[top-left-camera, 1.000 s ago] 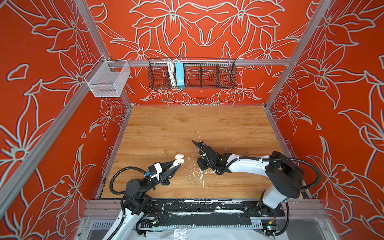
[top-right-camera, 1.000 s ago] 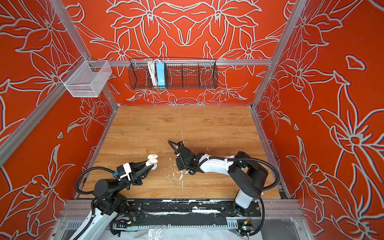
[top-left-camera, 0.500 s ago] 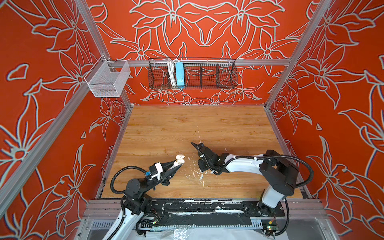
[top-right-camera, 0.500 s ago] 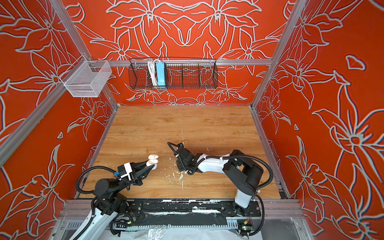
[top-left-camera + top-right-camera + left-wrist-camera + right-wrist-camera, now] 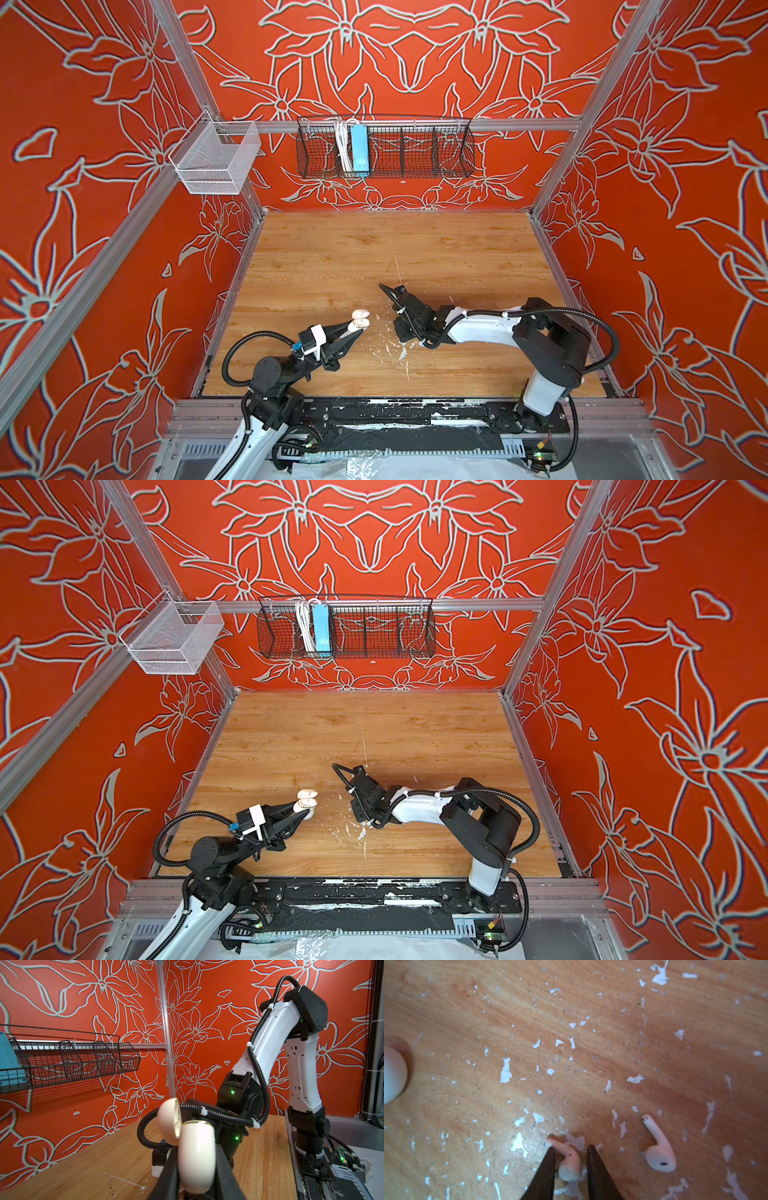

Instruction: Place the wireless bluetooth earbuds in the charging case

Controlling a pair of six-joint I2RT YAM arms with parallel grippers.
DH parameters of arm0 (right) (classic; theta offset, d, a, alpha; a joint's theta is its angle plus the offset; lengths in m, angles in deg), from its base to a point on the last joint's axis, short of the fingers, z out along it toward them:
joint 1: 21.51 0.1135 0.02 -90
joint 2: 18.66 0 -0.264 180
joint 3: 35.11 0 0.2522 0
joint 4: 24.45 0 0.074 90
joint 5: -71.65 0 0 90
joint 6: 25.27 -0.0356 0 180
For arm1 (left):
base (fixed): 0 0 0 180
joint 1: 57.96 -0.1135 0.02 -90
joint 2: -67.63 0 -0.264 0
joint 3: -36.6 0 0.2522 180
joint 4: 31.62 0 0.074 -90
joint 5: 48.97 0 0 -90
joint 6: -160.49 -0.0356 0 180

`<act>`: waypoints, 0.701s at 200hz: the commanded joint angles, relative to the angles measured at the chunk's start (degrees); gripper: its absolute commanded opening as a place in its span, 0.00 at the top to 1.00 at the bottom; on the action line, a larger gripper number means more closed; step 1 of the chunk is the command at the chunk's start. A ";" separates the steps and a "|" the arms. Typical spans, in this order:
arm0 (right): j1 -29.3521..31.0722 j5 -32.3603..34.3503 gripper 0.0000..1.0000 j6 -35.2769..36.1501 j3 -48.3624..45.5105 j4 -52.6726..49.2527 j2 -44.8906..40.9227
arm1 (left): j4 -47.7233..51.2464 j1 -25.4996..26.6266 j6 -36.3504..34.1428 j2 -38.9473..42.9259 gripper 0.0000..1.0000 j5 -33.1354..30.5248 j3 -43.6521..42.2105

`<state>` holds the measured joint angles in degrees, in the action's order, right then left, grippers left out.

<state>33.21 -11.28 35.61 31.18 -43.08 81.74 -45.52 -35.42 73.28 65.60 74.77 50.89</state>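
My left gripper (image 5: 196, 1148) is shut on the white charging case (image 5: 196, 1159), held above the table with its lid (image 5: 169, 1121) hinged open. In both top views the case (image 5: 360, 319) (image 5: 307, 799) sits at the left fingertips, left of the right wrist (image 5: 411, 320). Two white earbuds lie on the paint-flecked wood. One earbud (image 5: 570, 1162) lies between the dark fingers of my right gripper (image 5: 571, 1150), which stand narrowly open around it with thin gaps on each side. The other earbud (image 5: 659, 1153) lies free beside them. In the top views the right wrist hides both earbuds.
White paint flecks (image 5: 401, 353) are scattered on the wooden table (image 5: 374, 249) under and around the right gripper. A black wire basket (image 5: 384, 147) hangs on the back wall and a white mesh basket (image 5: 216, 160) on the left wall. The black arm-base rail (image 5: 374, 415) runs along the front.
The right gripper's jaws have narrowed around the earbud and the right arm's elbow has shifted slightly left. The left arm and the case have not moved.
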 commanded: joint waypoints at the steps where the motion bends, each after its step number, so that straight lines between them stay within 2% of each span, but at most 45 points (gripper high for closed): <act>1: 0.32 0.40 0.77 -0.75 0.11 -1.98 1.04 | -0.27 -0.22 0.11 0.43 1.00 0.46 1.20; 46: 0.66 0.64 0.80 -1.29 -0.56 -2.47 -2.37 | -0.19 -0.27 0.03 -0.13 1.00 -0.16 1.64; 84: 1.13 1.28 0.83 0.30 -2.44 -2.12 -9.83 | -0.31 -0.22 -0.06 -1.73 1.00 -0.32 2.36; 111: 2.24 3.31 0.84 5.32 -5.97 1.17 -19.08 | -1.18 -0.22 0.27 -4.06 1.00 0.17 3.15; 140: 5.85 9.82 0.86 14.47 -9.11 3.55 -31.93 | -3.05 -0.22 0.55 -7.66 1.00 2.16 4.17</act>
<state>36.08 -8.07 41.79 24.19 -42.46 57.98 -45.46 -35.42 73.36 60.23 74.79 53.01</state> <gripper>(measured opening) 0.154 0.233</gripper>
